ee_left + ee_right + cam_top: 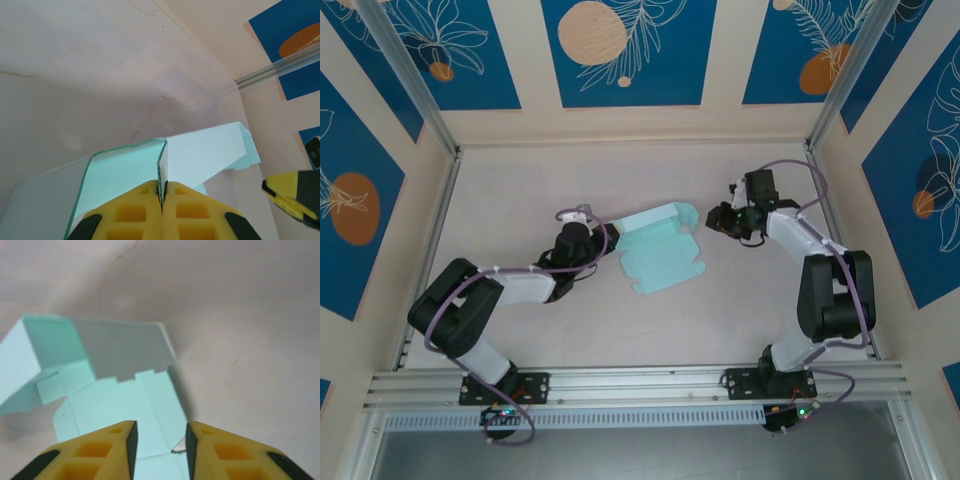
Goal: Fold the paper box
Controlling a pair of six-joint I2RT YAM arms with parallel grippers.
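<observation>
The paper box (658,252) is a pale blue die-cut sheet lying mid-table, partly folded, with one panel raised along its far side. My left gripper (601,236) is at its left edge. In the left wrist view that gripper (162,188) is shut on an upright edge of the paper box (205,155), the card pinched between the yellow fingers. My right gripper (721,222) hovers just off the sheet's right side. In the right wrist view it (160,434) stands open above the paper box (115,400), with the flat card showing through the gap.
The pale tabletop (520,200) is bounded by walls with blue patterned panels. An aluminium post (840,90) stands at the back right corner. A yellow finger (292,192) of the right gripper shows at the right edge of the left wrist view.
</observation>
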